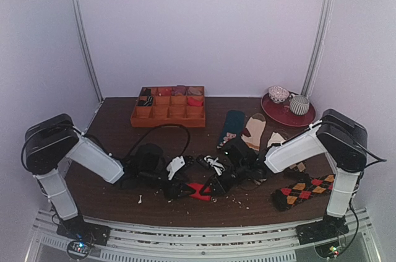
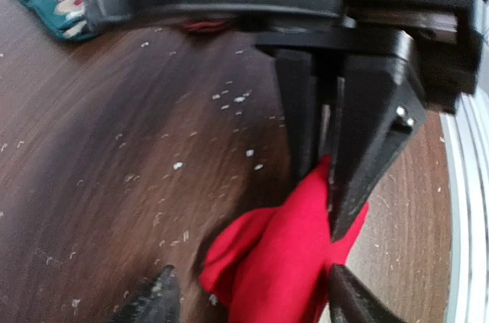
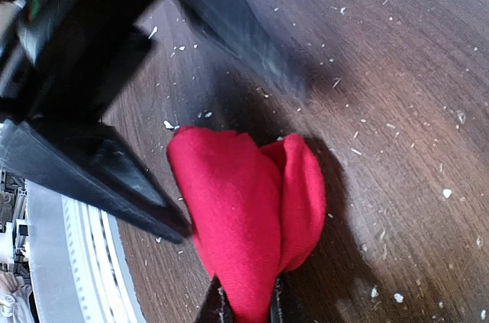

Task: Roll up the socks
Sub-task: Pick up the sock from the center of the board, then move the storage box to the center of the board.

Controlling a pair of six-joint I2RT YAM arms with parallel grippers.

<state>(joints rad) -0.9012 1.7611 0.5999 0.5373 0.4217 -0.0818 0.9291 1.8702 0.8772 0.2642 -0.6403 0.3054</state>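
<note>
Closed tight on one end of the socks with the right pincer; spread wide astride the other end with the left pincer; bunched on the worktop midway between arms, long axis pincer to pincer.

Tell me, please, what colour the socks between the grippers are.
The socks are bright red, clearest in the right wrist view.

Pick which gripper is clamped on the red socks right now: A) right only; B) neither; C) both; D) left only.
A: the right gripper pinches the red socks between closed fingers, while the left gripper stands open with the bundle between its fingers.
</note>
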